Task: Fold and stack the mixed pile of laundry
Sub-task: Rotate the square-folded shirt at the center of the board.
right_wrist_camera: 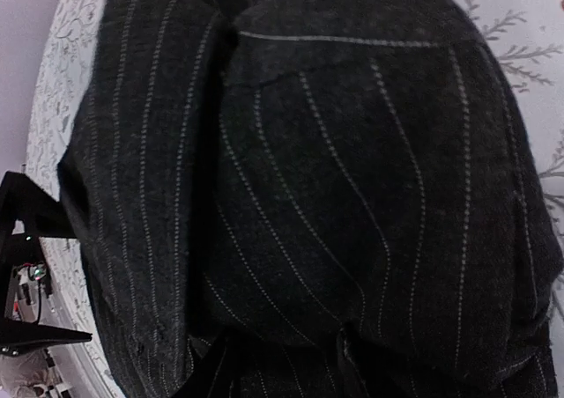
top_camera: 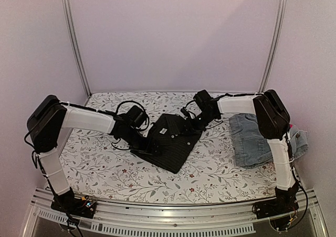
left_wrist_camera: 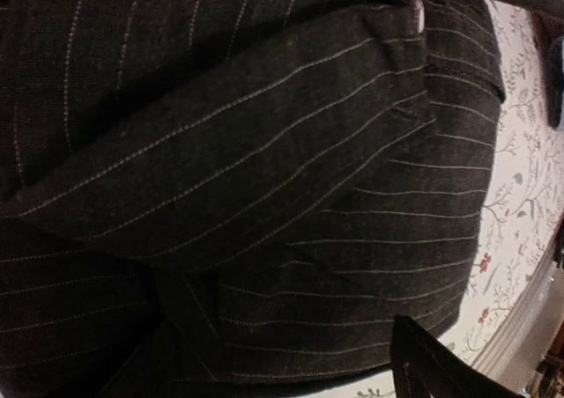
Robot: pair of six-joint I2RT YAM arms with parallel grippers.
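The black pinstriped shirt (top_camera: 172,141) lies partly folded in the middle of the table and fills both wrist views (left_wrist_camera: 264,169) (right_wrist_camera: 335,178). My left gripper (top_camera: 146,144) is at the shirt's left edge. One finger (left_wrist_camera: 434,368) shows far to the side over the flat hem and the other is hidden by cloth, so the jaws stand apart. My right gripper (top_camera: 195,122) is at the shirt's far right corner, its fingers (right_wrist_camera: 351,373) closed on a bulging fold of the shirt. Light-blue denim pieces (top_camera: 251,139) lie at the right. The red and pale blue garments are mostly out of view.
The table has a white cloth with a leaf print (top_camera: 100,166). The right arm (top_camera: 273,121) passes over the denim. Metal frame posts (top_camera: 76,43) stand at the back corners, and a rail (top_camera: 173,208) runs along the near edge.
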